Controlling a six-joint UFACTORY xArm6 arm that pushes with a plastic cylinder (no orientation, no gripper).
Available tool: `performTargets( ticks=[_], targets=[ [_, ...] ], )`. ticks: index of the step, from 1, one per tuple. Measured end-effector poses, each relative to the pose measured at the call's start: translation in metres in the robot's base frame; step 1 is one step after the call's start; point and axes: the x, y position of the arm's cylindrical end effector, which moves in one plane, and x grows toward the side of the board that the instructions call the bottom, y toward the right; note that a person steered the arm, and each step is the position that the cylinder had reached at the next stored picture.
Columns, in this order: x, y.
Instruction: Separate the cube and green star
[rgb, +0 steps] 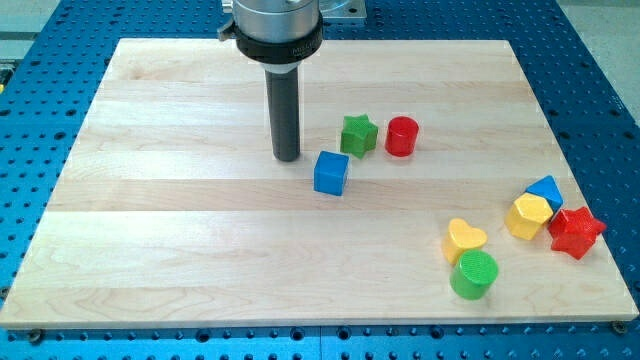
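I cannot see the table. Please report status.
My tip left of blue cube, small gap. Green star close at cube's upper right. Red cylinder beside star.

The arm's metal mount (277, 25) is cut off by the view's top edge, so only its lower collar and the dark rod down to my tip (287, 158) appear. At the view's right, the blue block (547, 189) is partly hidden behind the yellow block (527, 216), leaving its shape unclear; the yellow block sits close beside the red star (575, 231). The green cylinder (473, 274) overlaps the lower point of the yellow heart (464, 239), and whether the blue cube (331, 173) touches the green star (358, 134) cannot be told.
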Motion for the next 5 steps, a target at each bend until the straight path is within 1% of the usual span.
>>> performTargets(
  ticks=[1, 2, 3, 4, 5],
  targets=[
    [-0.002, 0.048],
    [0.016, 0.084],
    [0.035, 0.089],
    [0.059, 0.061],
    [0.060, 0.015]
  ],
)
